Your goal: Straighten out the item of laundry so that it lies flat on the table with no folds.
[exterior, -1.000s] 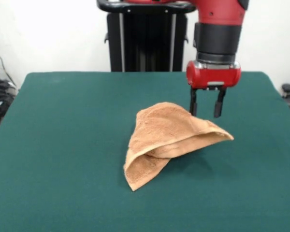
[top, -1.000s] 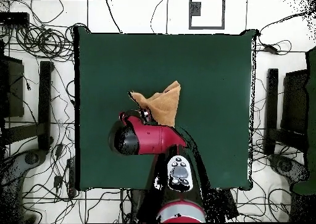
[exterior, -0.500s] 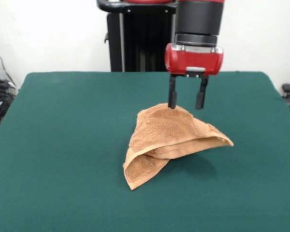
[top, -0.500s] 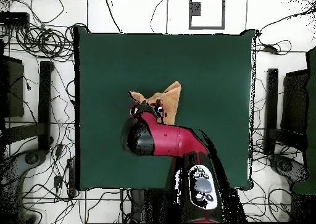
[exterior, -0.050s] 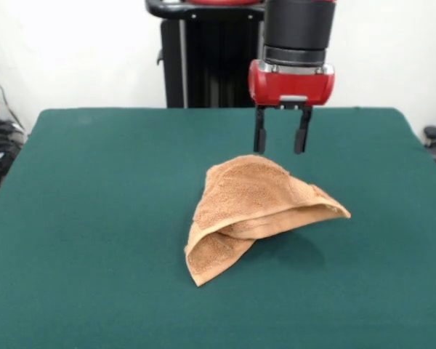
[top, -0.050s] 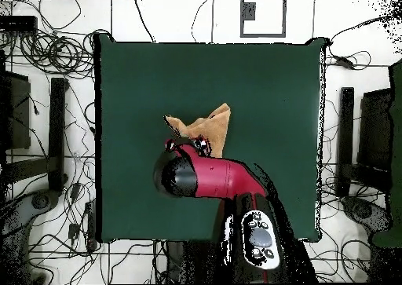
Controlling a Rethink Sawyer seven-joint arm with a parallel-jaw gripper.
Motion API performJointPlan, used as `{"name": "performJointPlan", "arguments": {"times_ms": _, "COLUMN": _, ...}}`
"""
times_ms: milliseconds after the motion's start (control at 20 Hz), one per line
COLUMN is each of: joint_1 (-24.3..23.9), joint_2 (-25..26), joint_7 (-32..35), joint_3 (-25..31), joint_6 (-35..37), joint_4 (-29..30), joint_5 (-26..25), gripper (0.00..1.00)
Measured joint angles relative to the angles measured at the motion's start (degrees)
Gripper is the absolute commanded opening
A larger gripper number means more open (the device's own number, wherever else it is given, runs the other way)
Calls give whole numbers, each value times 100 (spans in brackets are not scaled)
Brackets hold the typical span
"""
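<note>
Now the towel (exterior, -0.050s: 258, 212) sits bunched and folded near the tabletop's (exterior, -0.050s: 94, 218) middle, one corner jutting out; the hand (exterior, -0.050s: 281, 150) is just above its peak, parted and empty, rising away from it.

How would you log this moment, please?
gripper: open, above towel, empty | towel: folded, bunched | table: towel near middle | task: not done

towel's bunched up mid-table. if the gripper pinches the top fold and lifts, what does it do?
Likely floppy: the towel sags in soft folds, so the rest should drape below the pinch. Probably light, being small against the table. Terry pile looks grippy for the open fingers, but the fold is layered, so several layers may lift together.
</note>
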Motion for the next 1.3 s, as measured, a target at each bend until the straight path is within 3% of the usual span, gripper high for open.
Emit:
{"name": "performJointPlan", "arguments": {"times_ms": 300, "joint_1": -41, "joint_2": 5, "joint_7": 0, "joint_3": 67, "joint_6": 1532, "joint_4": -27, "joint_5": 1, "gripper": 100}}
{"name": "performJointPlan", "arguments": {"times_ms": 500, "joint_1": -51, "joint_2": 6, "joint_7": 0, "joint_3": 95, "joint_6": 2185, "joint_4": -37, "joint_5": 3, "gripper": 100}}
{"name": "performJointPlan", "arguments": {"times_ms": 900, "joint_1": -58, "joint_2": 6, "joint_7": 0, "joint_3": 195, "joint_6": 2861, "joint_4": -54, "joint_5": 72, "gripper": 100}}
{"name": "performJointPlan", "arguments": {"times_ms": 1300, "joint_1": 131, "joint_2": 6, "joint_7": 0, "joint_3": 70, "joint_6": 2891, "joint_4": -164, "joint_5": -73, "gripper": 100}}
